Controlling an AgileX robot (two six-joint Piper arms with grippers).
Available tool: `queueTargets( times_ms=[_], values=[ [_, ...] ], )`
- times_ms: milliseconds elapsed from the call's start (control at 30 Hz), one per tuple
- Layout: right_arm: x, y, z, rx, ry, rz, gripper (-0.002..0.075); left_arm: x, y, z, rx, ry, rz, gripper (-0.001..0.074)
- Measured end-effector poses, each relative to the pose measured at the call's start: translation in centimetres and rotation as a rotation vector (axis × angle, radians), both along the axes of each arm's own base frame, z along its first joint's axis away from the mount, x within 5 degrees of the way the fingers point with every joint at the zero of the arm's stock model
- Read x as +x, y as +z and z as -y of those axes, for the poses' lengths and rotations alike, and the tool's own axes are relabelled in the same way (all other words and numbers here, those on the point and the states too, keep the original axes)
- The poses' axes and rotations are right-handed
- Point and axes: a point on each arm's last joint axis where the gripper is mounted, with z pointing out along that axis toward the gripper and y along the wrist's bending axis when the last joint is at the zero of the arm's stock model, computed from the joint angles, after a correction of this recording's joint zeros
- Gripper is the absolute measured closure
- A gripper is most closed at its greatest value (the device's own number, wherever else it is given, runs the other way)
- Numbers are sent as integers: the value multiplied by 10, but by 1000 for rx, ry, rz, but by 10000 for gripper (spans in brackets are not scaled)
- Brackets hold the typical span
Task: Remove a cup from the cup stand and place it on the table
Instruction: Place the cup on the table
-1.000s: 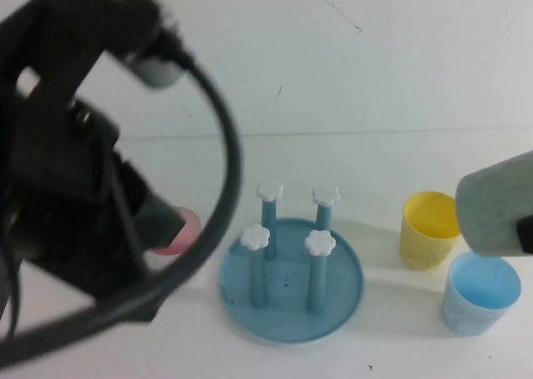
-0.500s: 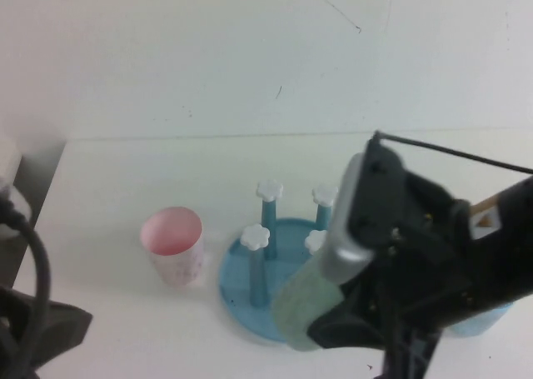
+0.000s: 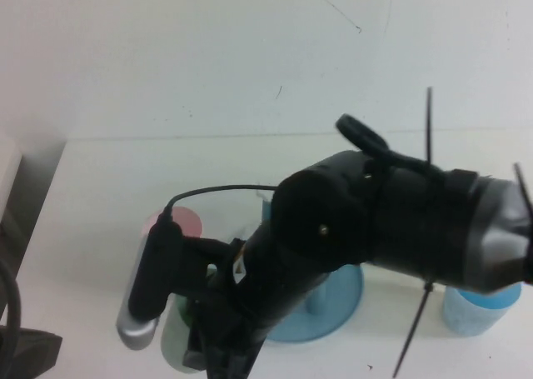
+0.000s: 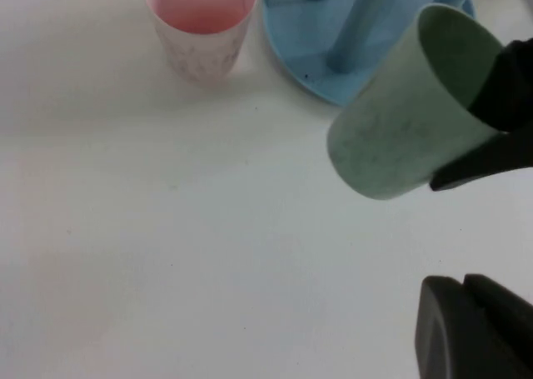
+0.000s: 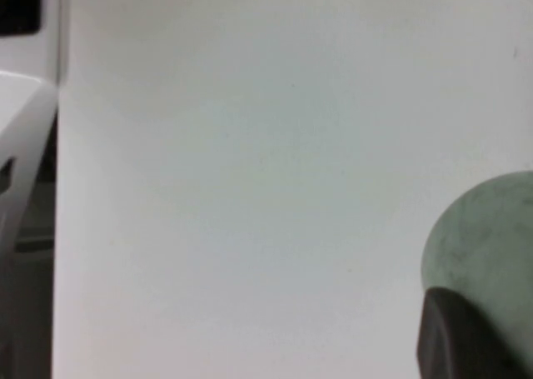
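My right gripper (image 3: 190, 346) is shut on the mint-green cup (image 3: 176, 336) and holds it tilted above the white table (image 3: 100, 196), in front and to the left of the blue cup stand (image 3: 337, 300). The left wrist view shows the cup (image 4: 400, 129) lying aslant with its mouth toward the stand (image 4: 333, 37), black fingers (image 4: 491, 158) at its rim. The right wrist view shows the cup's rounded side (image 5: 491, 237) beside one finger (image 5: 466, 337). My left gripper (image 4: 465, 283) is shut and empty, low at the near left.
A pink cup (image 3: 190, 222) stands upright left of the stand, also in the left wrist view (image 4: 200, 21). A light blue cup (image 3: 476, 311) stands at the far right. The right arm hides most of the stand. The table's left edge (image 3: 57, 171) is near.
My right arm has swung left and forward with the mint-green cup, from over the stand to the table in front of the pink cup. The left arm stays withdrawn at the near left corner.
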Motion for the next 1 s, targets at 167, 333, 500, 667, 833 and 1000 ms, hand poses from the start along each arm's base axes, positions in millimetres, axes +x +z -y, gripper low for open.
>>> queueTargets(
  times_ms=[167, 333, 500, 667, 833, 1000],
  values=[
    [11, -29, -22, -75, 40, 31, 704, 1, -2, 0, 1, 7, 7, 736],
    [21, -54, -33, -169, 79, 44, 704, 1, -3, -1, 4, 15, 13, 736],
    [24, -65, -36, -208, 89, 29, 624, 1, -3, -1, 2, 16, 14, 736],
    [25, -64, -36, -211, 72, 23, 377, 2, -2, -1, -3, 17, 17, 736],
    [24, -55, -36, -228, 60, 6, 311, 2, -2, -1, -2, 20, 22, 736],
    [25, -9, -33, -201, 61, 62, 399, 3, -2, -2, 4, 26, 37, 736]
  ],
)
